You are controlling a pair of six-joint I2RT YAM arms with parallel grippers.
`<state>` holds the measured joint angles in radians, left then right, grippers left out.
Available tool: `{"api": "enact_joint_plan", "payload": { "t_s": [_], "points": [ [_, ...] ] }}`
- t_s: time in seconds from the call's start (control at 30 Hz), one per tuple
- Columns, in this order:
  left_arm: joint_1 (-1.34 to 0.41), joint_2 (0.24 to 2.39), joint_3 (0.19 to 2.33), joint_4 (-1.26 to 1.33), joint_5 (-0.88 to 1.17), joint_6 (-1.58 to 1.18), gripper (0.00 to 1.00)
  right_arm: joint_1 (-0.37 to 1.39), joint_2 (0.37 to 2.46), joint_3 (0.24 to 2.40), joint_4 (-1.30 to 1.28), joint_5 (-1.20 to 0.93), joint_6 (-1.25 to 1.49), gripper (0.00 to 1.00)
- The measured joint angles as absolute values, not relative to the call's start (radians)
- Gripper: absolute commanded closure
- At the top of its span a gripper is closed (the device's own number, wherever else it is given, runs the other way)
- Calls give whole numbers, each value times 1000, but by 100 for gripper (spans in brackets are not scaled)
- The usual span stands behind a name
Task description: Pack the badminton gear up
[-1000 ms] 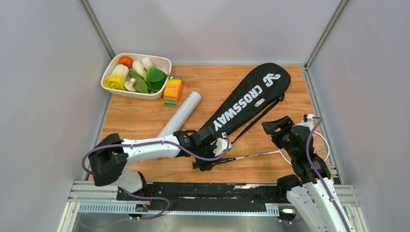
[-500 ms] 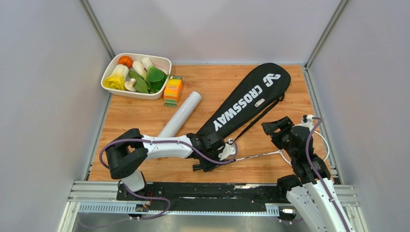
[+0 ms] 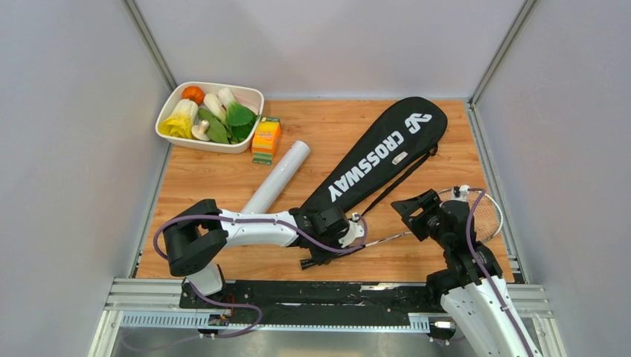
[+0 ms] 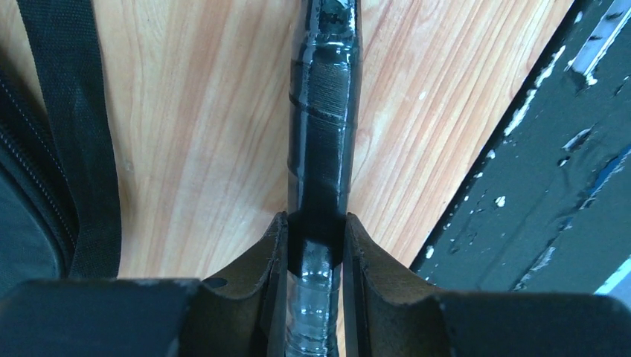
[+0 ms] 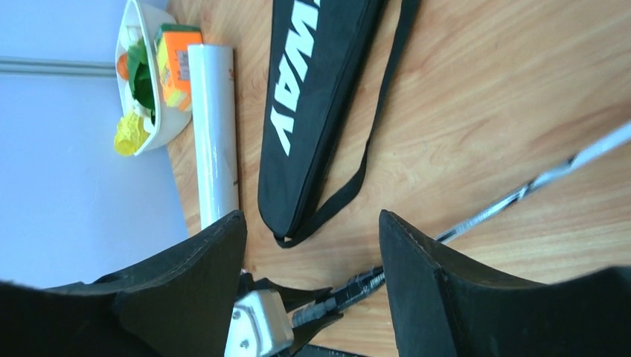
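Note:
A racket lies along the table's near side, with its strung head (image 3: 476, 212) at the right and its thin shaft (image 3: 387, 238) running left. My left gripper (image 3: 324, 251) is shut on its black handle (image 4: 324, 111), seen between the fingers in the left wrist view (image 4: 316, 238). My right gripper (image 3: 415, 210) is open and empty, above the shaft near the head; it also shows in the right wrist view (image 5: 312, 245). The black CROSSWAY bag (image 3: 379, 156) lies diagonally at centre. The long white tube (image 3: 279, 177) lies to its left.
A white dish of toy vegetables (image 3: 210, 115) stands at the back left, with a small orange-and-green box (image 3: 266, 139) beside it. The bag's strap (image 3: 398, 182) trails toward the racket shaft. A black rail (image 3: 335, 294) runs along the near edge. Walls close both sides.
My left gripper came down and shut on the handle. My right gripper swung left toward the shaft, and the racket head now shows more fully, shifted slightly back and left.

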<state>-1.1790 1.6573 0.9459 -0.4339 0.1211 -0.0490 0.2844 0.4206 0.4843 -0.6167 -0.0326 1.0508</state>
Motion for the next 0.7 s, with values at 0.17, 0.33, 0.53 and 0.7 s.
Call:
{"api": "enact_joint_plan", "payload": {
  "t_s": [0.17,0.33,0.53,0.7],
  "points": [
    [-1182,1633,948,-416,127,-158,100,284,413,402,-615,-112,1099,31],
    [-1182,1628,989,-384,150,-251,100,284,388,292,-590,-195,1127,30],
    [-1181,1628,1015,-318,205,-337,100,284,302,152,-491,-284,1154,30],
    [-1175,1627,1015,-275,242,-405,100,284,205,118,-423,-309,1178,30]
  ]
}}
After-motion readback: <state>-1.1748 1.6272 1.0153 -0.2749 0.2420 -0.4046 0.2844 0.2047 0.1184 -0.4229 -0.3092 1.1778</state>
